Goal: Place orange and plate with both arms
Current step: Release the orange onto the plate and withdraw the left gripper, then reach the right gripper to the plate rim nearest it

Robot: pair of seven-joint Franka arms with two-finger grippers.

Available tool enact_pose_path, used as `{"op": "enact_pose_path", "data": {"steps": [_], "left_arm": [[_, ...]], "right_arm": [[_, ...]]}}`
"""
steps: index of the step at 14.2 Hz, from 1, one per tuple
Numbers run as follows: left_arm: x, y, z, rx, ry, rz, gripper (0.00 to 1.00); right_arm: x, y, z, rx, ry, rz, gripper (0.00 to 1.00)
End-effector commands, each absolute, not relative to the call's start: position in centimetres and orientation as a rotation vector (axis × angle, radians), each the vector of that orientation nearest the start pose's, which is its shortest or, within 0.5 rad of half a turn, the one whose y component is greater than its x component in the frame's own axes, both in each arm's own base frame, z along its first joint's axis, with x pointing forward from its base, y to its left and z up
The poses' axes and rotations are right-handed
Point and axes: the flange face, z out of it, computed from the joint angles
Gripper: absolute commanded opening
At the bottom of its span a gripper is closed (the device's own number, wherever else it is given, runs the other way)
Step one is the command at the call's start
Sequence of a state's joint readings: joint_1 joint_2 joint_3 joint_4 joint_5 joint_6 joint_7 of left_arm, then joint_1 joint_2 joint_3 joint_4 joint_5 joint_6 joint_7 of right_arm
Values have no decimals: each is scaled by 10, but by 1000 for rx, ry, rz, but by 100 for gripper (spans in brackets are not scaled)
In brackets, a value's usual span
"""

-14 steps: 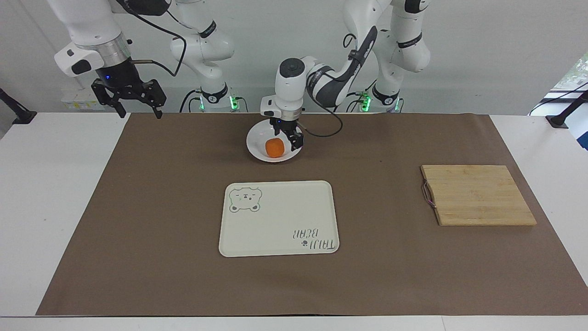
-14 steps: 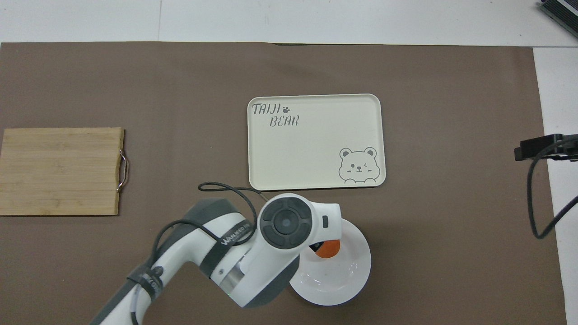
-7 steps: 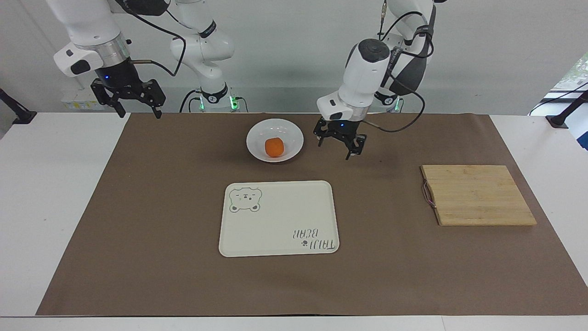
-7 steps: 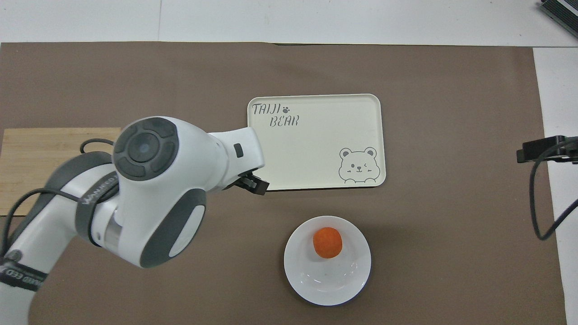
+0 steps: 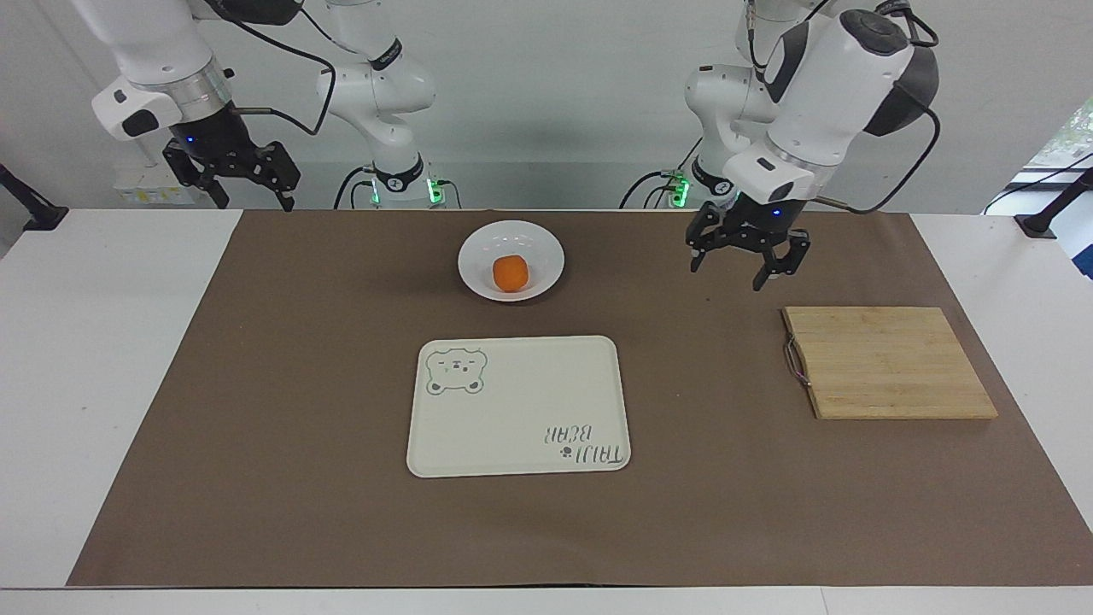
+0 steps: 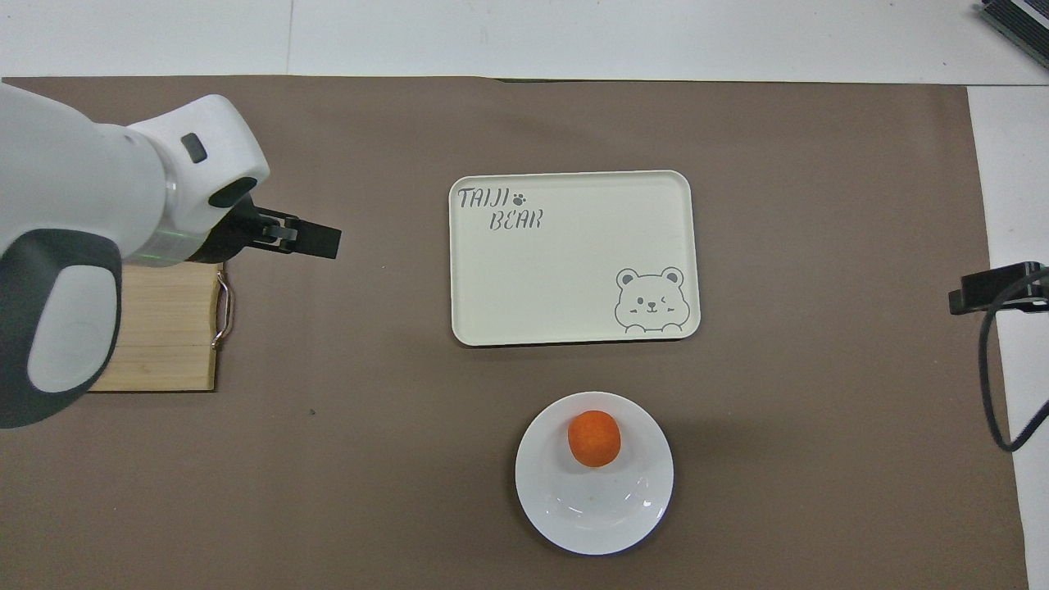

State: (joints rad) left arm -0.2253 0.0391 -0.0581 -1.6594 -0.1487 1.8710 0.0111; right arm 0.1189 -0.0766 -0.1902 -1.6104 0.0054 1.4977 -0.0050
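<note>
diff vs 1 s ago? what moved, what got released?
The left gripper let go of nothing, rose off the plate and swung, open, toward the cutting board. The right gripper barely shifted. Orange, plate and tray stayed put.

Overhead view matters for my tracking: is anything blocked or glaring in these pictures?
Overhead view: the left arm's white body covers most of the cutting board; small glare streaks on the plate. Facing view: the orange and the plate are unobstructed, soft shadows only.
</note>
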Motion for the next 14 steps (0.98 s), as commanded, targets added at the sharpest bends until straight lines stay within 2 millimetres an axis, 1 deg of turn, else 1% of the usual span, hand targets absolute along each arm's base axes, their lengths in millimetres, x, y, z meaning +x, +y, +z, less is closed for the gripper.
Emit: {"op": "enact_pose_path", "data": {"steps": [1, 3, 4, 5, 6, 7, 8, 10, 11, 12, 13, 14], "left_arm": [[575, -120, 593, -3287, 257, -186, 100], [578, -75, 590, -3261, 151, -114, 100], [579, -54, 592, -3238, 104, -123, 100], [580, -33, 593, -3224, 52, -128, 100], [580, -24, 593, -3180, 46, -128, 100], [578, -20, 594, -3119, 57, -114, 100], [577, -16, 594, -3106, 24, -95, 100], [571, -13, 591, -3121, 5, -2, 100], [568, -11, 596, -3134, 5, 38, 100], [567, -5, 601, -3135, -4, 67, 100], [567, 0, 604, -3133, 0, 65, 100], [565, 0, 603, -3133, 38, 65, 100]], "right_arm": [[511, -36, 625, -3016, 66, 99, 100], [510, -27, 601, -2914, 72, 158, 100], [508, -21, 586, -2850, 79, 180, 100], [503, -15, 573, -2796, 88, 186, 100], [497, -9, 557, -2750, 72, 191, 100], [489, -2, 538, -2698, 18, 201, 100], [483, 2, 517, -2648, -32, 213, 100], [468, 6, 471, -2545, -89, 228, 100], [460, 9, 450, -2495, -111, 221, 100], [454, 10, 430, -2466, -113, 214, 100], [448, 12, 417, -2445, -98, 213, 100], [442, 17, 407, -2428, -77, 212, 100]]}}
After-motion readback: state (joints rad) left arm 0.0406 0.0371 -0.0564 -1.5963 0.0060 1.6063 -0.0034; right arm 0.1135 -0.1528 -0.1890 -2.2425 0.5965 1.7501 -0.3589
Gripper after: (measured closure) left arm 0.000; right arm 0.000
